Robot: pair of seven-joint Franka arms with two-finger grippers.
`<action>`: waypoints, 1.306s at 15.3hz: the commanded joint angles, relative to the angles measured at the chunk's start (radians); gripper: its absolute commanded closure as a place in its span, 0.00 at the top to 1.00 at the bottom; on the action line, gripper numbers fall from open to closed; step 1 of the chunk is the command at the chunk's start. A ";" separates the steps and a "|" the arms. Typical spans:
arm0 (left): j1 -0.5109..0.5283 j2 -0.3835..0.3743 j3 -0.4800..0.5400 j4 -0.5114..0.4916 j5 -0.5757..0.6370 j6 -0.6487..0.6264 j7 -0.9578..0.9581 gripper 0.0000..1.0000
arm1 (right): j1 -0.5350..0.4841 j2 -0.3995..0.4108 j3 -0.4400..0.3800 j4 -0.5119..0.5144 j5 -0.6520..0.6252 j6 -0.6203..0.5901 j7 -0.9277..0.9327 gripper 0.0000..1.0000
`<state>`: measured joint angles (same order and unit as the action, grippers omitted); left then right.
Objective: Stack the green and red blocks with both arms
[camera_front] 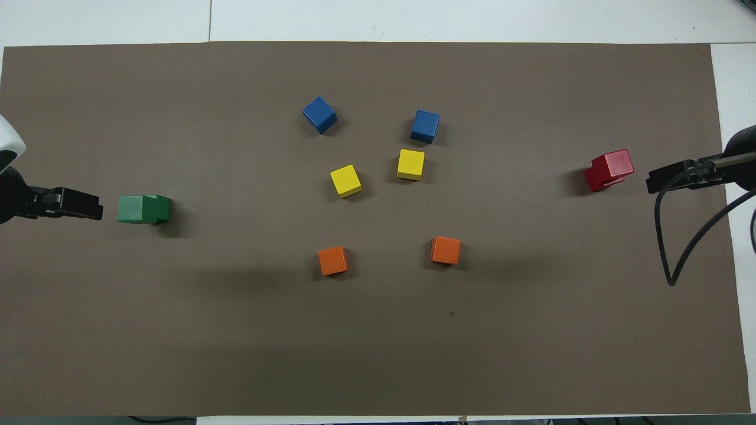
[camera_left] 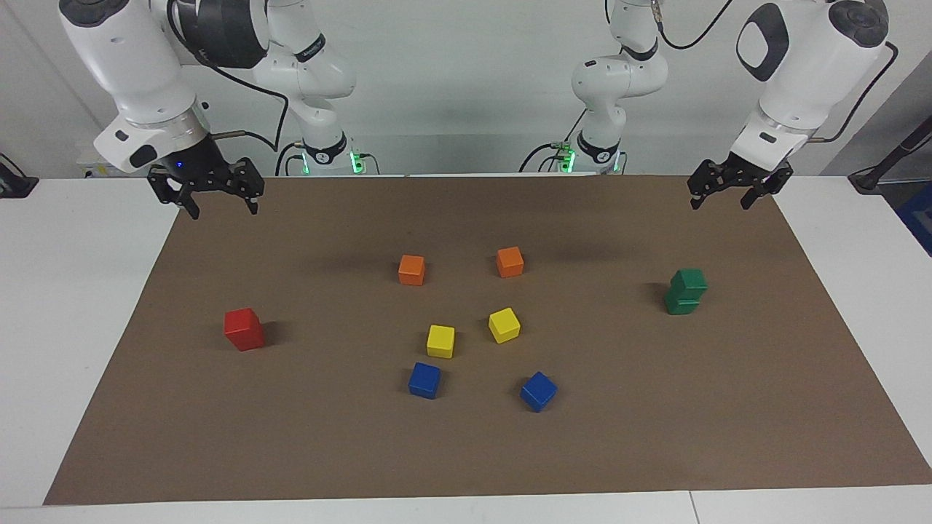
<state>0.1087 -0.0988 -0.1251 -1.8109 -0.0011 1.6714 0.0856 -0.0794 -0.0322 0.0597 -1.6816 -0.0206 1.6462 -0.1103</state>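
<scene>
On the desk's brown mat, the green stack sat at three o'clock of the facing view and the red stack at nine. The left gripper and right gripper hung above the middles of the mat's short sides, jaws apart, holding nothing.

We see both views evenly and brightly lit from above, sharp throughout, with soft short shadows beside each cube, broad faint arm shadows on the brown mat toward twelve o'clock in the facing view, no glare.
</scene>
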 commanded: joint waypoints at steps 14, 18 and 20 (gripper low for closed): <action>-0.090 0.024 0.041 -0.008 0.012 -0.010 -0.041 1.00 | 0.145 -0.009 -0.143 -0.027 -0.002 0.023 0.052 1.00; -0.104 0.024 0.058 -0.008 0.012 -0.007 -0.041 1.00 | 0.144 -0.011 -0.141 -0.030 -0.001 0.021 0.054 1.00; -0.104 0.025 0.059 -0.005 0.010 -0.007 -0.040 1.00 | 0.145 -0.011 -0.141 -0.030 -0.001 0.021 0.054 1.00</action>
<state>0.0284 -0.0457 -0.0874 -1.7904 -0.0012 1.6635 0.0594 0.0847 -0.0295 -0.0982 -1.6920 -0.0223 1.6576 -0.0671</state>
